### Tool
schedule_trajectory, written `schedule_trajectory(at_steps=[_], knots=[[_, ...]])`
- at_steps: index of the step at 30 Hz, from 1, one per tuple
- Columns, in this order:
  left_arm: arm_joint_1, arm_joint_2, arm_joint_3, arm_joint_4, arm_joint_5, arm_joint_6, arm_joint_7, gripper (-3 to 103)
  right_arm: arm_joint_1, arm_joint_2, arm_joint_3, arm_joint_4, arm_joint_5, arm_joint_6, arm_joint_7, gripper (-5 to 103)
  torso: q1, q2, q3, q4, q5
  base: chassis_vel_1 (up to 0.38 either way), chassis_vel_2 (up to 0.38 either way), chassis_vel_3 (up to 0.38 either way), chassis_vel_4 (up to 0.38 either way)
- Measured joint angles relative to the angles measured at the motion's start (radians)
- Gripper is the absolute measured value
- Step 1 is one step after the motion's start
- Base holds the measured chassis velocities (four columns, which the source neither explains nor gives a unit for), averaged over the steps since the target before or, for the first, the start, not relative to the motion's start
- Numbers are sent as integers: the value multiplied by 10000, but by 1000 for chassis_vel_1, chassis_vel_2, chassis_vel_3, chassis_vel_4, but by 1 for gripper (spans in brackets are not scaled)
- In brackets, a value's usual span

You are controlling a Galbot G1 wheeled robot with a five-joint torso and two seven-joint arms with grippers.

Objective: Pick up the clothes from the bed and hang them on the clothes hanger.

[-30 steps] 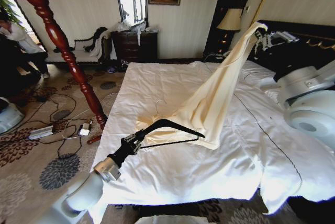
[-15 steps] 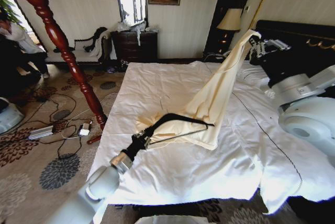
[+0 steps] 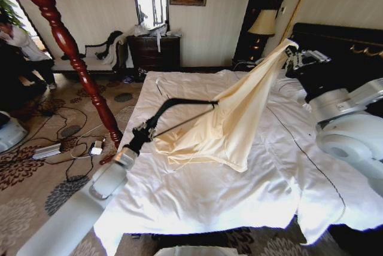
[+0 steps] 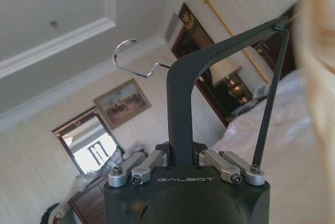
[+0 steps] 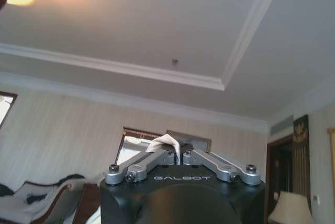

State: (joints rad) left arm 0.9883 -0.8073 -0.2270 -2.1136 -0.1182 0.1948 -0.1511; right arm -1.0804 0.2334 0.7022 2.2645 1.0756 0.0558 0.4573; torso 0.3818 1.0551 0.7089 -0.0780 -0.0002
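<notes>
The right gripper (image 3: 292, 52) is clamped on a pinch of the clothes (image 3: 230, 121), holding them up over the bed (image 3: 197, 196). The left gripper (image 3: 145, 131) is clamped on the clothes hanger (image 3: 179, 101), still outside the clothes. The thin fabric looks light and limp, so a collar or shoulder-seam hold seems best.

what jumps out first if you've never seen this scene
A soft cream garment stretches like a tent over the wide white bed, pinched at its top corner by the right gripper near the dark headboard. The left gripper holds a slim black triangular hanger just outside the cloth.
</notes>
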Motion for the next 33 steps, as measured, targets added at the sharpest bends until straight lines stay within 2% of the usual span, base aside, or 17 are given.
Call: schedule_trajectory(at_steps=[6,9,12,13,15,16,18,22,26,27,29,31,33], knots=[[-1016,94,294,795,-313,11,-27,19,-1028,191,13,365,-2,-172,118,2,1,0,0,-1,-1,0,0,0,0],[-1032,113,426,744,-511,-28,46,19,-1468,191,16,390,-330,-470,217,2,2,0,0,-4,-2,0,0,0,0],[-105,544,354,-211,-1098,-187,181,19,-2208,151,44,149,-646,-1439,897,2,0,0,-1,1,4,0,0,0,0],[-105,544,354,-211,-1098,-187,181,19,-2208,151,44,149,-646,-1439,897,2,0,0,-1,1,4,0,0,0,0],[719,846,324,-816,-1135,-845,689,19,-2330,166,-58,9,-712,-1666,1070,2,0,0,-1,3,2,0,0,0,0],[719,846,324,-816,-1135,-845,689,19,-2330,166,-58,9,-712,-1666,1070,2,0,0,-1,3,2,0,0,0,0],[1338,963,420,-1230,-1015,-1359,1051,19,-2318,166,-123,-23,-769,-1699,1061,2,0,0,-1,3,3,0,0,0,0],[1831,941,857,-1703,-613,-1554,1324,19,-2202,72,-150,57,-765,-1702,1028,2,-1,1,-2,3,2,0,0,0,0],[1570,829,2057,-1427,491,-1218,1344,19,-1771,-117,-153,342,-681,-1463,842,2,-1,0,-2,0,3,0,0,0,0],[1570,829,2057,-1427,491,-1218,1344,19,-1771,-117,-153,342,-681,-1463,842,2,-1,0,-2,0,3,0,0,0,0],[1177,680,2865,-825,1125,-1028,1265,19,-1385,-210,-146,515,-582,-939,434,2,-1,0,-1,0,3,0,0,0,0],[810,508,3559,-347,1313,-926,1186,19,-980,-284,-133,646,-477,-383,39,2,0,0,-1,2,-4,0,0,0,0],[619,427,3896,-79,1385,-912,1155,19,-797,-320,-109,679,-435,-140,-162,2,-1,0,-2,-1,0,0,0,0,0]])
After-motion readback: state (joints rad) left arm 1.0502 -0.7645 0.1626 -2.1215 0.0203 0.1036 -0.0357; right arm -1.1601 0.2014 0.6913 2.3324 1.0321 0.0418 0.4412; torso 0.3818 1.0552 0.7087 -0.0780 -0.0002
